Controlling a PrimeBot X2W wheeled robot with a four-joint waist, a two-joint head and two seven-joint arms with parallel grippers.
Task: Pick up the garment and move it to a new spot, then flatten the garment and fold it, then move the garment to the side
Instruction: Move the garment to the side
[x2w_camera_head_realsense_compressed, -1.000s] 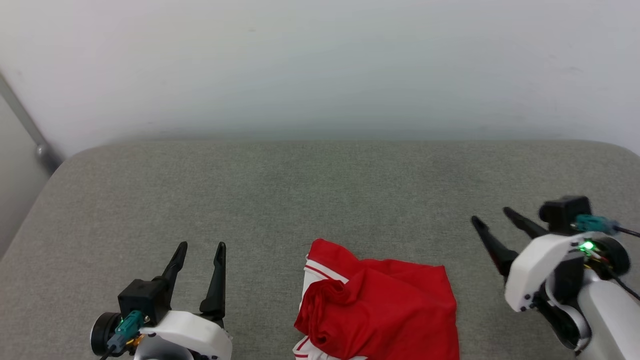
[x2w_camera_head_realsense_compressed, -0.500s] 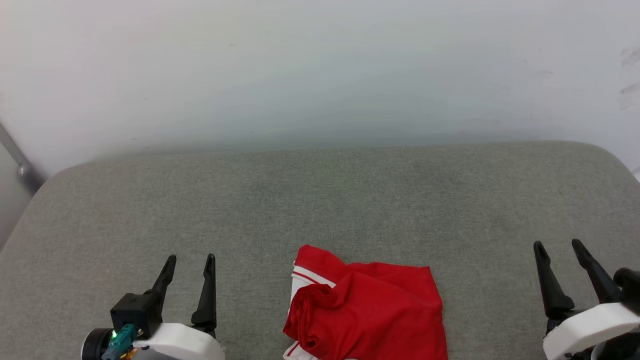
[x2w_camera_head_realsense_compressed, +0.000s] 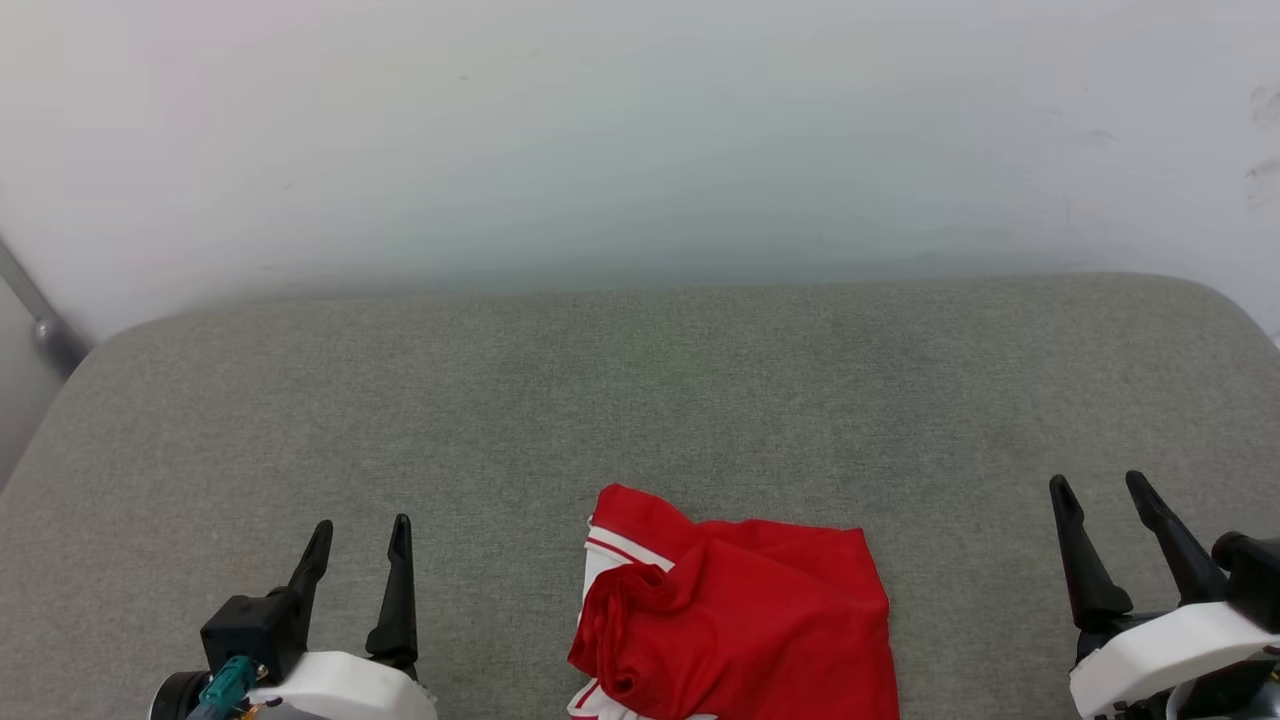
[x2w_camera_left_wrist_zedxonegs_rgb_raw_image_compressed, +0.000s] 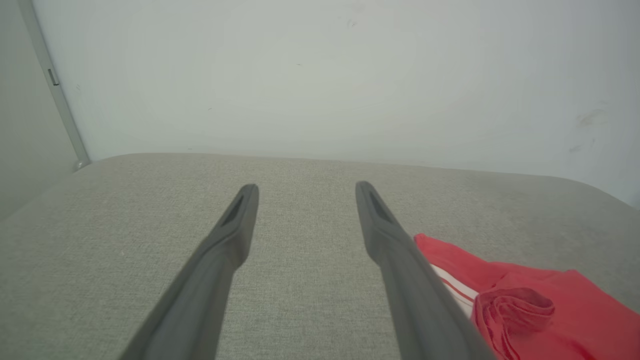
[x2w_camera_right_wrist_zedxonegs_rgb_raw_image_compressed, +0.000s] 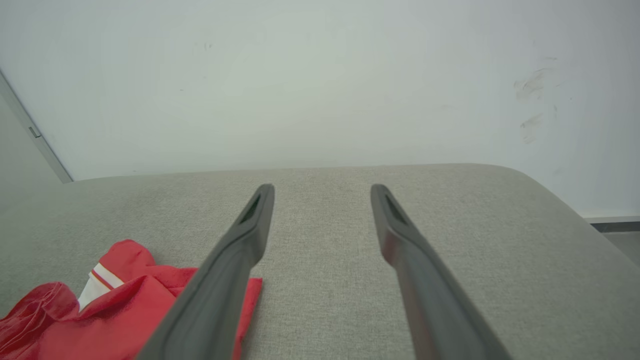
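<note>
Lying crumpled on grey cushion (x2w_camera_head_realsense_compressed: 640, 400): red garment (x2w_camera_head_realsense_compressed: 740, 625) (white striped trim showing).

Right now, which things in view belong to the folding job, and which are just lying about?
Job in hand:
- garment, red with white trim, bunched up
- left gripper, open, empty
- right gripper, open, empty

Just there:
- grey cushioned surface, under the garment
- white wall
- metal bar at the far left

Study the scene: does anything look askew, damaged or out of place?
The garment lies bunched at the near side of the grey surface, folded over itself with white trim poking out, not flat. Nothing looks damaged.
</note>
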